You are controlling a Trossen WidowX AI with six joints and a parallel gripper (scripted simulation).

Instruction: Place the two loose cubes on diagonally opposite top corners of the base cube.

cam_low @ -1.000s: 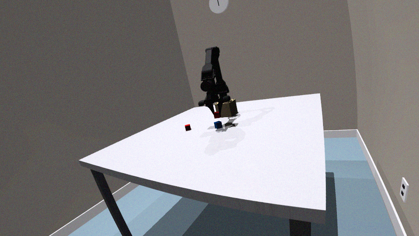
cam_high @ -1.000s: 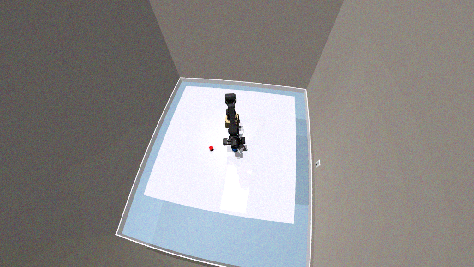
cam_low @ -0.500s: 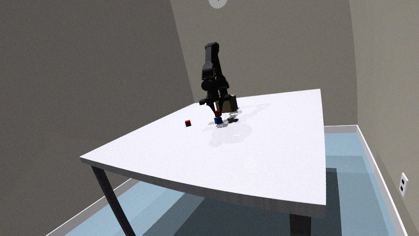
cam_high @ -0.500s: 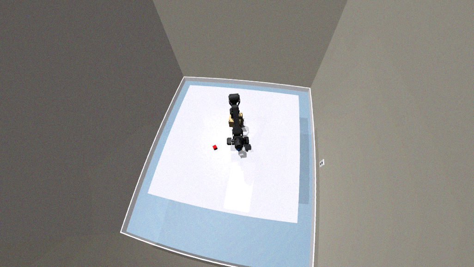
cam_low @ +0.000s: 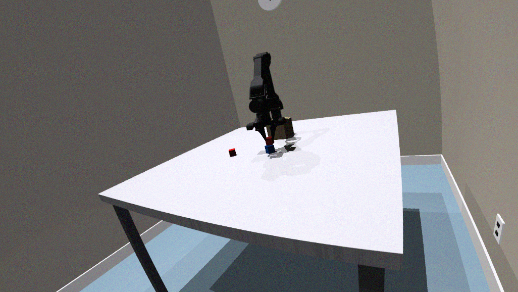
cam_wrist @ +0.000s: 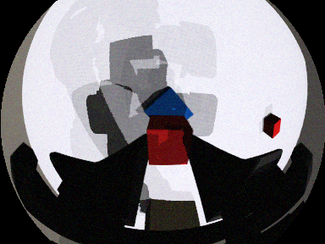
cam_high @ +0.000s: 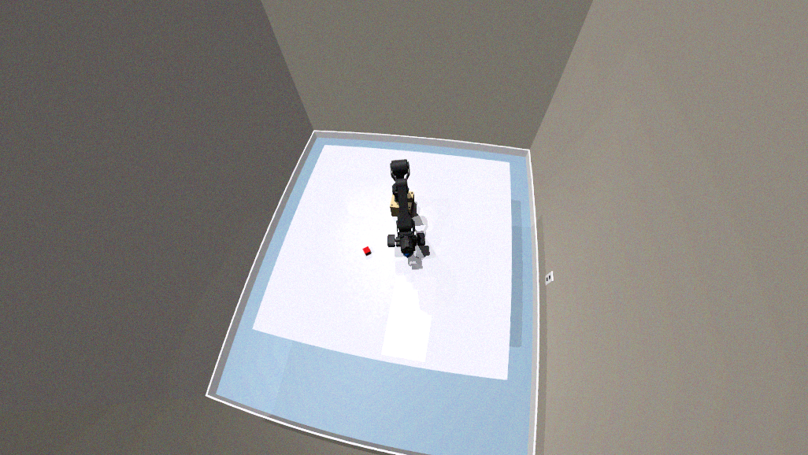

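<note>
My gripper [cam_low: 268, 139] [cam_wrist: 168, 138] [cam_high: 408, 248] points down and is shut on a red cube [cam_low: 268, 140] [cam_wrist: 168, 146]. The blue base cube [cam_low: 269, 149] [cam_wrist: 168, 105] stands on the white table [cam_low: 326, 188] [cam_high: 339, 294] directly beneath it. The held cube sits right over the blue cube's near part; I cannot tell whether they touch. In the wrist view the blue cube's top shows as a diamond beyond the red cube. A second red cube [cam_high: 367, 250] [cam_low: 232, 152] [cam_wrist: 272, 125] lies loose on the table, well apart to the side.
A tan block [cam_low: 284, 128] [cam_high: 392, 205] at the arm's foot stands just behind the cubes. The table's edges are far from the cubes on all sides.
</note>
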